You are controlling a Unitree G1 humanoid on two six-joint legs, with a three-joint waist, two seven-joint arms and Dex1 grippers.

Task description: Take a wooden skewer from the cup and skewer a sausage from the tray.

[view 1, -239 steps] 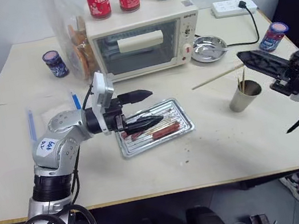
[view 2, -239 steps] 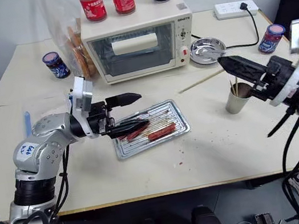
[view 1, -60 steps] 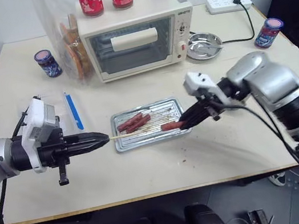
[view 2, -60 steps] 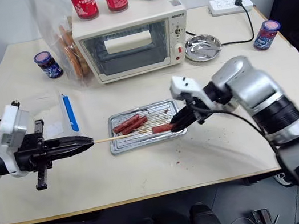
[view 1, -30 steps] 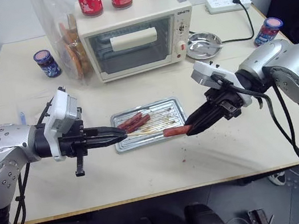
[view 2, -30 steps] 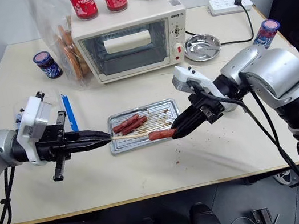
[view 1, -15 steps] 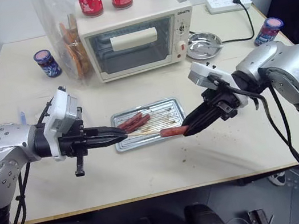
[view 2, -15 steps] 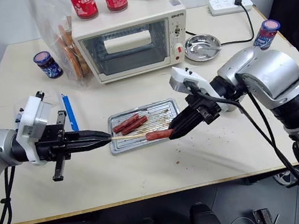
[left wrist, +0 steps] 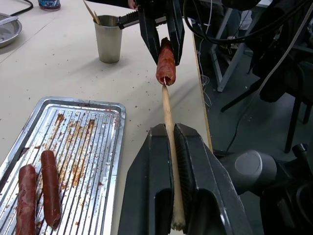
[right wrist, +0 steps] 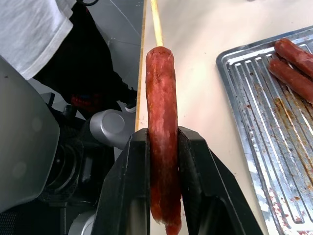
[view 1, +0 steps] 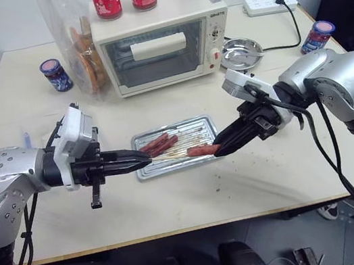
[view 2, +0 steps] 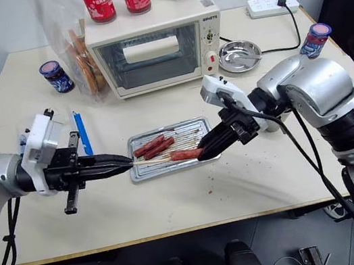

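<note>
Overhead: left gripper (view 1: 142, 158) pinches wooden skewer (view 1: 167, 155), tip touching sausage (view 1: 202, 150) clamped in right gripper (view 1: 219, 148) above tray (view 1: 211, 124).
Left wrist: skewer tip at sausage end; cup (left wrist: 108, 37) stands beyond.
Right wrist: two sausages (right wrist: 290, 58) lie in tray.

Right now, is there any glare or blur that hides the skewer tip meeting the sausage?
Left wrist view: sharp; the wooden skewer meets the sausage end clearly, and the tray shows mild sheen only. Right wrist view: the sausage is crisp, the background behind it soft. Left eye view: even lighting, faint reflection on the toaster oven door.
</note>
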